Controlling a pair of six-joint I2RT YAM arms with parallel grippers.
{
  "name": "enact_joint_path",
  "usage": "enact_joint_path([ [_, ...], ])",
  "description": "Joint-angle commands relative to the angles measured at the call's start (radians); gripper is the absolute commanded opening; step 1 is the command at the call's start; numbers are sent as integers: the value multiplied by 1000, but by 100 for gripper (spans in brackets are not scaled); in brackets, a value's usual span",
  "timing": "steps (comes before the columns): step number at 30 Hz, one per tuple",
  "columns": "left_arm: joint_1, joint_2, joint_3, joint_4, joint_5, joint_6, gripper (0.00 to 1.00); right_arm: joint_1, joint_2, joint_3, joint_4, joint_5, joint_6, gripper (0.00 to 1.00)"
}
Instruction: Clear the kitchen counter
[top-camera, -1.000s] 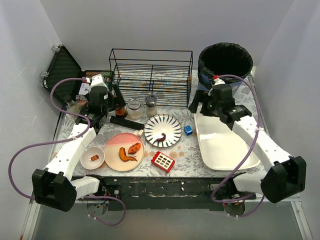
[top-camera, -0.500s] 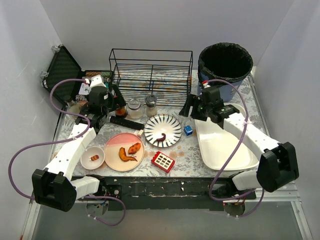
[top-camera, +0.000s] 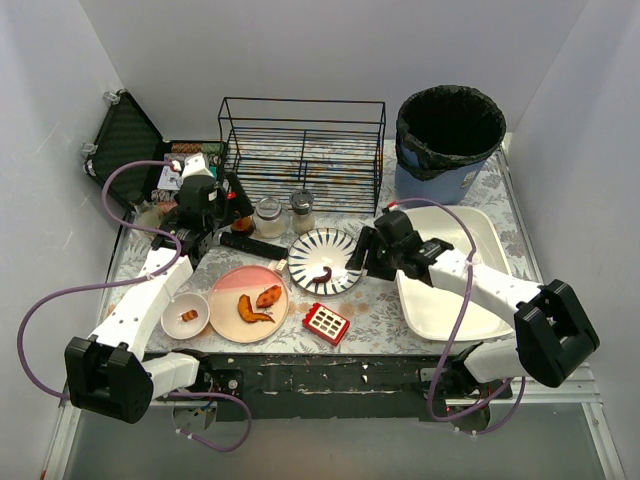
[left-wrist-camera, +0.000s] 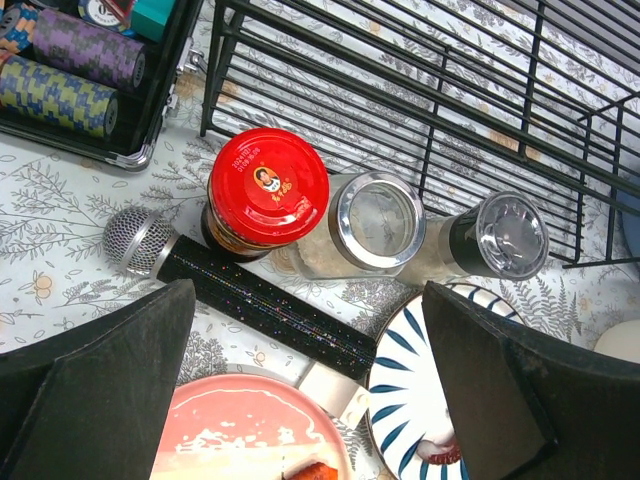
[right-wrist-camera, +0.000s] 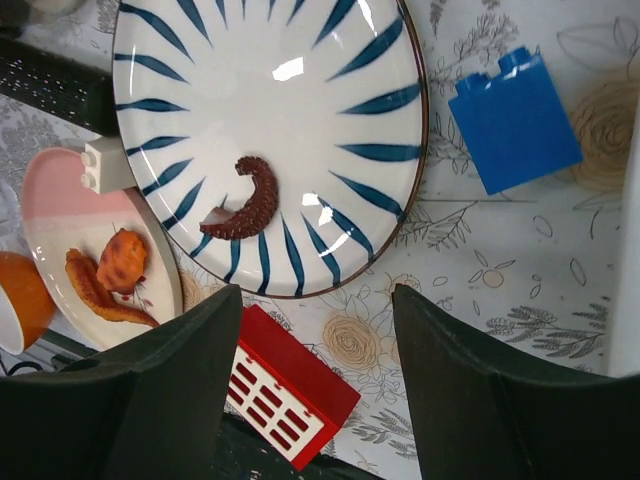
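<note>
The striped plate (right-wrist-camera: 270, 120) is glossy ceramic, the blue block (right-wrist-camera: 515, 120) smooth plastic. The jar lid (left-wrist-camera: 268, 185) is shiny red, the microphone (left-wrist-camera: 255, 297) has a metal mesh head and speckled black barrel, the rack (top-camera: 302, 124) is black wire, the kitchen counter (right-wrist-camera: 470, 270) matt print

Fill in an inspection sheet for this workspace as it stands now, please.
Surface: kitchen counter, patterned, crowded.
Job's things: striped plate with brown scrap; pink plate with food; small bowl with a scrap.
Clutter: microphone, red-lidded jar, glass jar, shaker, red block, blue block.
Grippers: left gripper open near the jars; right gripper open by the striped plate.
Cables: purple cables loop from both arms.
Surroundings: wire rack, white tub, lined bin, open black case.
</note>
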Motion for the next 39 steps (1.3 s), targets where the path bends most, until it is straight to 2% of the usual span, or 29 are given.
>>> enact_joint_path([
  [1,-3,-6,-6,6,38,-1,98,58,-49,-24,33,124,153,68],
  [13,-3,-20,-13,22,99,5,98,85,79,-27,25,292,258,62],
  [26,-2,-23,-18,28,127,8,98,87,204,-12,88,295,256,57],
  [29,-3,-23,-13,28,124,13,98,87,209,48,13,308,232,57],
  [31,-3,-26,-10,28,118,16,98,96,192,100,-71,357,204,59],
  [35,-2,-20,-3,28,116,21,98,102,188,236,-150,410,51,72],
  [39,-2,-6,11,25,107,25,98,119,305,487,-232,420,-121,82],
])
